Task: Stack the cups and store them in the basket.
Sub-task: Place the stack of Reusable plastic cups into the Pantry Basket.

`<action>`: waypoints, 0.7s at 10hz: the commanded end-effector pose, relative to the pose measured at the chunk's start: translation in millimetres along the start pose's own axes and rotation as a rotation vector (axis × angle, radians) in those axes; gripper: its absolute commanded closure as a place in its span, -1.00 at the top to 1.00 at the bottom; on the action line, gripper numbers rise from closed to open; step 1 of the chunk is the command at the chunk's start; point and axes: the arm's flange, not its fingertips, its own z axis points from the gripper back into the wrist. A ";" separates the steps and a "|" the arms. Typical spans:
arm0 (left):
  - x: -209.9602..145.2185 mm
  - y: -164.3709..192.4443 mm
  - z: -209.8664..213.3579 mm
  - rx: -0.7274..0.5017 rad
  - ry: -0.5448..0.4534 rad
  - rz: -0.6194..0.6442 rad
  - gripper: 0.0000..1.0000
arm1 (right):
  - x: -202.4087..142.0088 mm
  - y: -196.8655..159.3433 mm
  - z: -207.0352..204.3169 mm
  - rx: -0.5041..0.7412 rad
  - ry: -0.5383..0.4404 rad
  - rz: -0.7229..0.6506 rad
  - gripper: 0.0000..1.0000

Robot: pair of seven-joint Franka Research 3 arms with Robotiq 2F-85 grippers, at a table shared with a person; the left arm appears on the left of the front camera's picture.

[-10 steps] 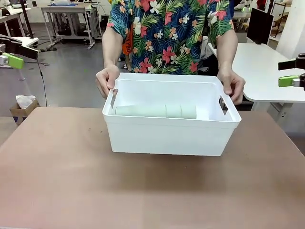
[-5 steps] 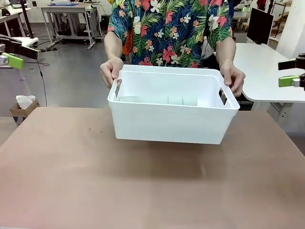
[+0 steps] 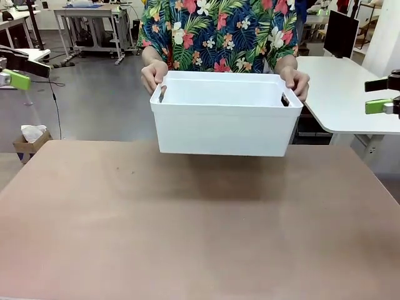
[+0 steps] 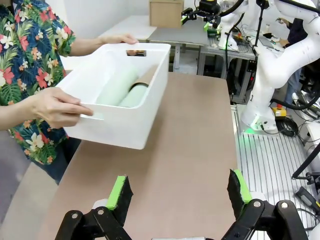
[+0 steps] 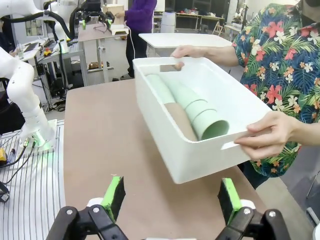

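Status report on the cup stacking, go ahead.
Both grippers open, empty. Stacked cups lying in the basket. Person's hands hold basket above table.

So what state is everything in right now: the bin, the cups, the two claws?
basket: lifted off the table, held at both ends by the person's hands.
cups: nested, lying sideways inside the basket.
left gripper: open, empty.
right gripper: open, empty.

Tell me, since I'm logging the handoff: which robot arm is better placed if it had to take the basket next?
Neither clearly. A person's hands hold the basket off the table; the left pincer and right pincer both stand open, well back.
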 end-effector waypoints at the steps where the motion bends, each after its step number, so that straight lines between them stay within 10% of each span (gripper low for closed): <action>1: 5.1 1.1 0.5 -0.003 -0.025 0.005 1.00 | 0.7 -1.8 -2.4 -0.004 -0.030 0.018 1.00; 7: 5.1 1.1 0.5 -0.003 -0.025 0.005 1.00 | 0.7 -1.8 -2.4 -0.004 -0.030 0.018 1.00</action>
